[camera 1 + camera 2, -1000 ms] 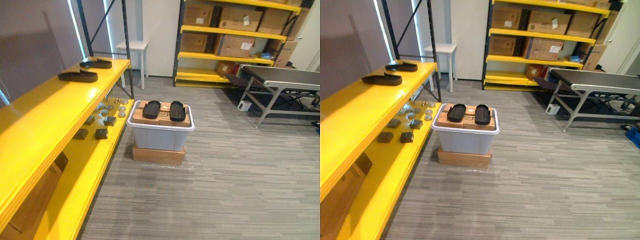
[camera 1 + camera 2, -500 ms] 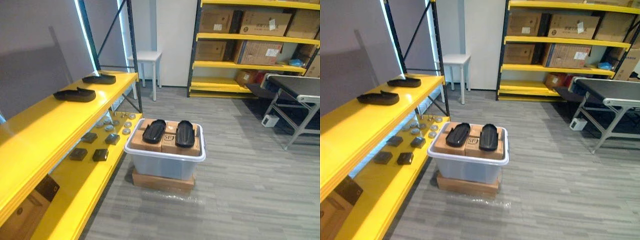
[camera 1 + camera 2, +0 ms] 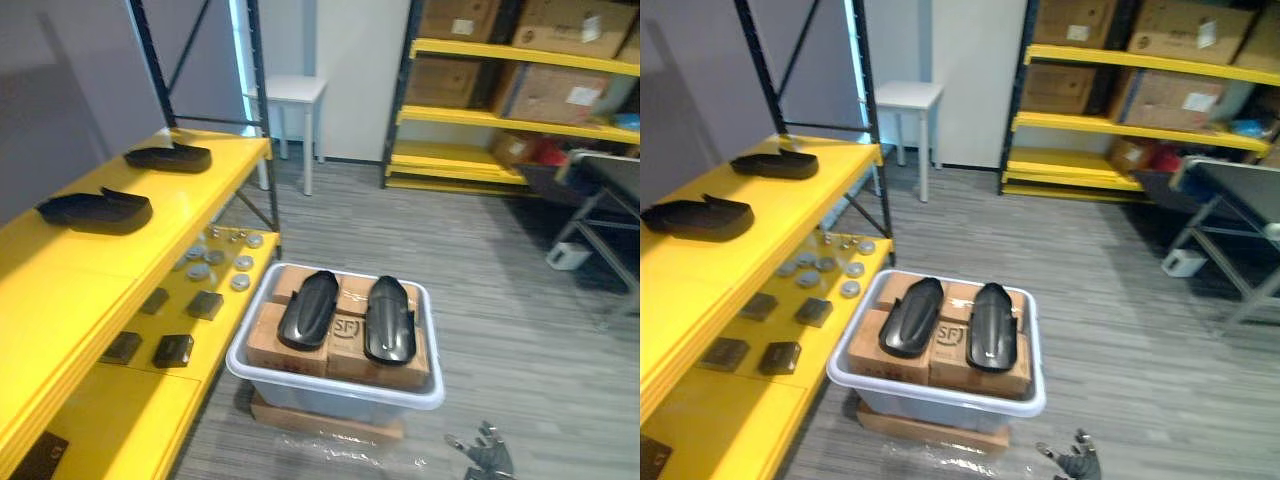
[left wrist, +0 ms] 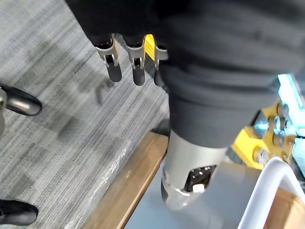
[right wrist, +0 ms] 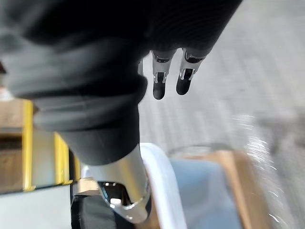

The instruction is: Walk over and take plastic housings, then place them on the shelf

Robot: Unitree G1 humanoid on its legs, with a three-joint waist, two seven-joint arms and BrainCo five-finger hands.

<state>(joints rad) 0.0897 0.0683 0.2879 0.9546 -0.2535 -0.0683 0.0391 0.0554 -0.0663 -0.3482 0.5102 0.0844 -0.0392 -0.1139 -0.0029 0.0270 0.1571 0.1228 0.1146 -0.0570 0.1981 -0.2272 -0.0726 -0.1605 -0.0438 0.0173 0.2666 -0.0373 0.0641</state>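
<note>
1. Housings [image 3: 308, 308] lie side by side on cardboard boxes [image 3: 346, 332] inside the bin [image 3: 330, 400], well apart from both hands
2. Right hand [image 3: 487, 456] hangs just beside the bin, fingers loose and spread, grasping nothing
3. Left hand [image 4: 138, 67] hangs near the bin, fingers straight, empty

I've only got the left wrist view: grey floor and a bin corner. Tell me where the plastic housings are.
Observer: In the grey bin, on cardboard boxes, the left housing lies beside the right housing.
Operator: Report what's on the shelf.
Observer: The yellow shelf, left of the bin, carries a near housing and a far housing on its top level.
Operator: Give me the right hand.
Observer: The right hand shows low, right of the bin's near corner, fingers straight, holding nothing.
</note>
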